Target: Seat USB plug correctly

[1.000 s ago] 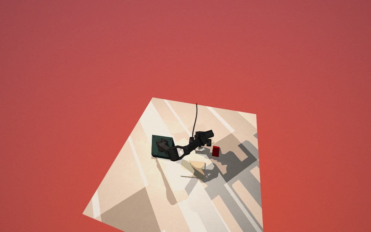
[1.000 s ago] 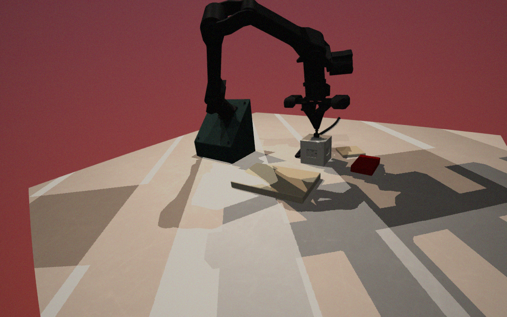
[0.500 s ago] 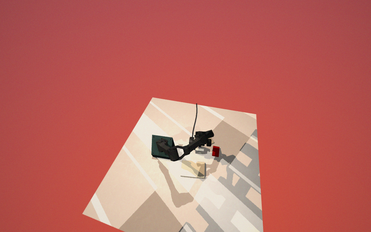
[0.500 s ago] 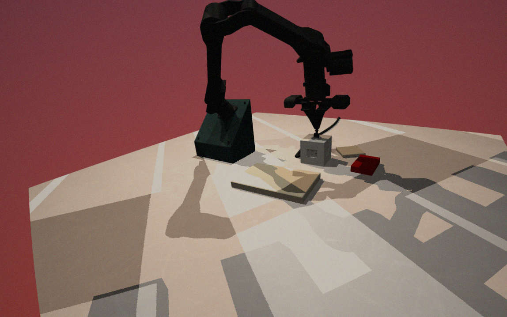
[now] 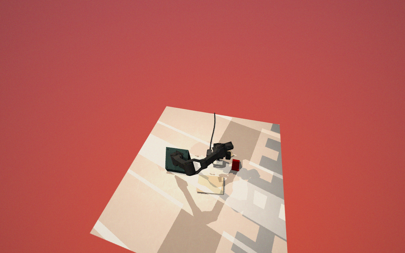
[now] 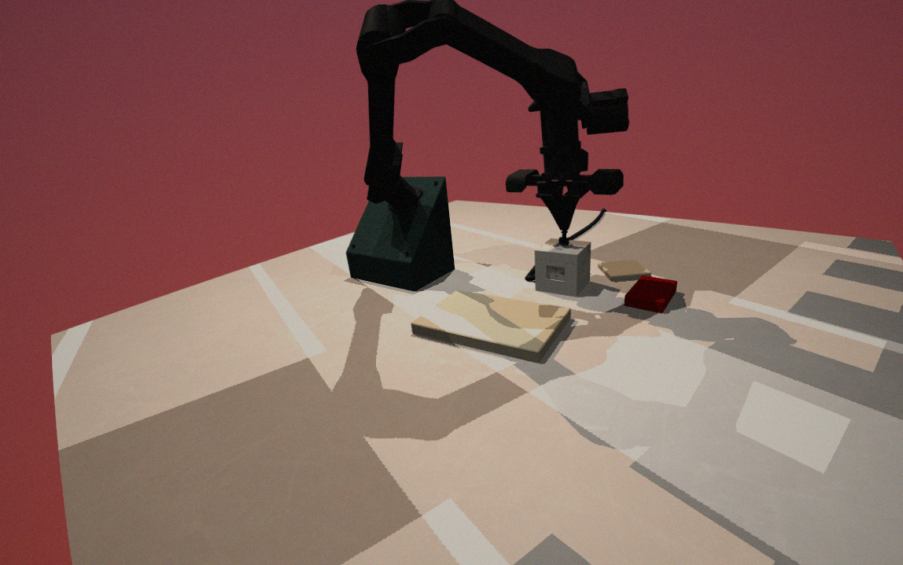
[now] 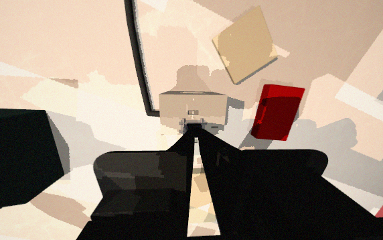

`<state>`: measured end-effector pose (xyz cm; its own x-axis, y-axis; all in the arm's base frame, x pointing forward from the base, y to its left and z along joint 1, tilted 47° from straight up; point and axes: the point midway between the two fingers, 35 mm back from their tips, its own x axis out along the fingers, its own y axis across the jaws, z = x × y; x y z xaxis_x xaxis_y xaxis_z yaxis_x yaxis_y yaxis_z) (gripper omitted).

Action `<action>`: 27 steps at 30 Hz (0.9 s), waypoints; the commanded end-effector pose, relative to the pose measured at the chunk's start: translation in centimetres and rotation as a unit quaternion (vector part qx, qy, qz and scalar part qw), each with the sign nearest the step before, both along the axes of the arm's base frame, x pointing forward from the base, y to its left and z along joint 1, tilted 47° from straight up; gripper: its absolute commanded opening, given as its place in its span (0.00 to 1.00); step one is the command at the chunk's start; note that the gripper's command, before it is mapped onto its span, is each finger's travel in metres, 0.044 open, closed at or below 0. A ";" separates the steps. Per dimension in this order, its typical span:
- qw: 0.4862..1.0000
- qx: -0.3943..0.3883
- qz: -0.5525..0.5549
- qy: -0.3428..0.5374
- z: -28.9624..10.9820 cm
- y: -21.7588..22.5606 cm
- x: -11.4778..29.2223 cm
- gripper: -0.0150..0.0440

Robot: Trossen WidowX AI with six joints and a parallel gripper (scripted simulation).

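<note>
The black parallel-jaw gripper (image 6: 563,234) points straight down over the small grey power cube (image 6: 562,267), its two tapered fingers drawn almost together and pinched on the small dark USB plug (image 7: 194,127) that stands in the socket on the cube's top face. How deep the plug sits in the socket cannot be made out. A thin black cable (image 7: 136,57) leaves the cube's side and runs away across the patterned beige desk (image 6: 199,400) toward its far edge. The cube stands upright on the desk, between the dark green wedge-shaped arm base (image 6: 373,263) and a flat red rectangular block (image 6: 650,293) lying just beside it. A thin tan square tile (image 7: 244,43) lies flat near the cube, beyond the red block in the wrist view and apart from both. A larger flat cream-coloured slab (image 6: 492,323) lies on the desk in front of the cube, toward the exterior camera, not touching it. The black arm (image 6: 466,39) arches up from its base and over to the cube.
</note>
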<state>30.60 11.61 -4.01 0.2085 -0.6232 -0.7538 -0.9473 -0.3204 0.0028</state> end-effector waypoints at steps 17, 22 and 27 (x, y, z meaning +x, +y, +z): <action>1.000 0.000 0.000 0.000 0.0 0.0 0.0 0.42; 1.000 0.000 0.000 0.000 0.0 0.0 0.0 0.42; 1.000 0.000 0.000 0.000 0.2 0.2 -0.1 0.42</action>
<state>30.55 11.62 -3.97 0.2073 -0.6247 -0.7528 -0.9470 -0.3213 0.0058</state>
